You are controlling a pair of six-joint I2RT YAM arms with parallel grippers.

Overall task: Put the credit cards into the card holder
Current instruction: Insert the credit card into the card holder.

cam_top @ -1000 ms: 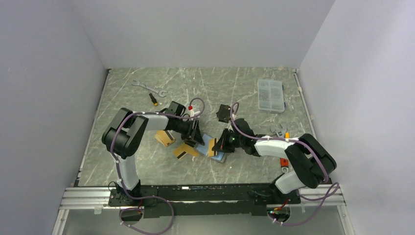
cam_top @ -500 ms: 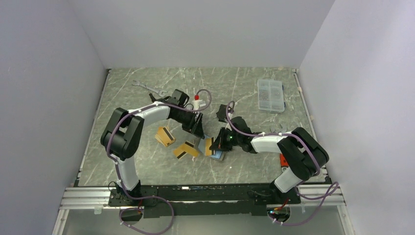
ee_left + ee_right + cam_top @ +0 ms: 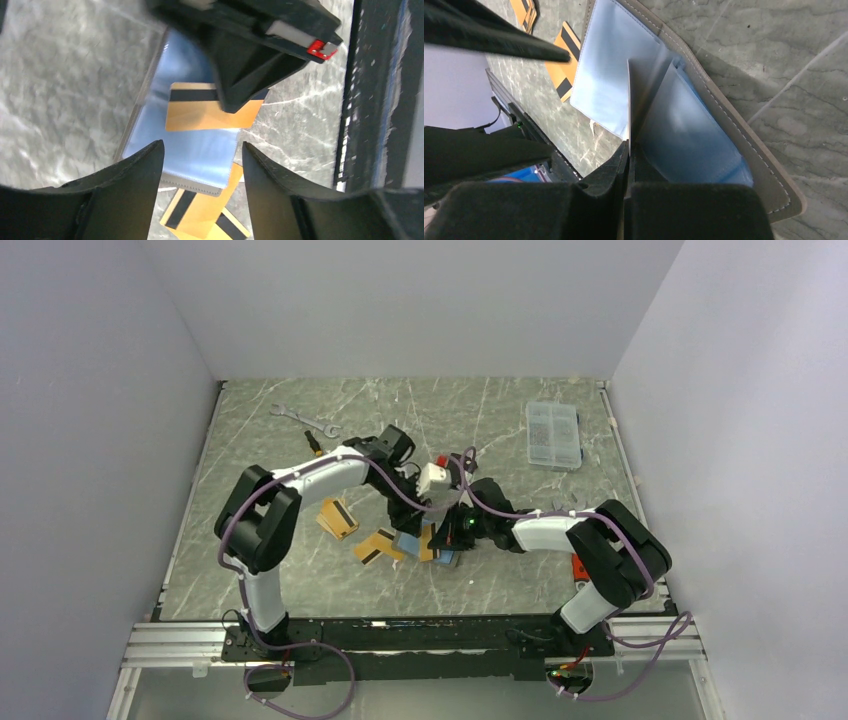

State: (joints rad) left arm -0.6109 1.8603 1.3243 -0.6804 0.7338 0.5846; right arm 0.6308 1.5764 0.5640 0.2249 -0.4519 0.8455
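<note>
The card holder [image 3: 410, 541] lies open at the table's middle, its pale blue sleeves [image 3: 704, 145] up and its grey cover edge [image 3: 744, 140] showing. My right gripper [image 3: 629, 147] is shut on a gold-orange credit card [image 3: 215, 107], seen edge-on in the right wrist view [image 3: 629, 100], and holds it over the sleeves. My left gripper [image 3: 202, 150] is open and empty, hovering just above the holder [image 3: 195, 155]. More gold cards with black stripes lie left of the holder [image 3: 378, 545] [image 3: 338, 518], and some show under its edge [image 3: 200, 220].
A wrench [image 3: 305, 420] and a small screwdriver [image 3: 315, 445] lie at the back left. A clear compartment box [image 3: 553, 435] stands at the back right. A black pouch [image 3: 458, 468] sits behind the grippers. A small red item [image 3: 580, 570] lies by the right arm.
My left arm has lifted a little and turned its gripper, staying over the open holder. My right gripper has stayed at the holder with the card in it.
</note>
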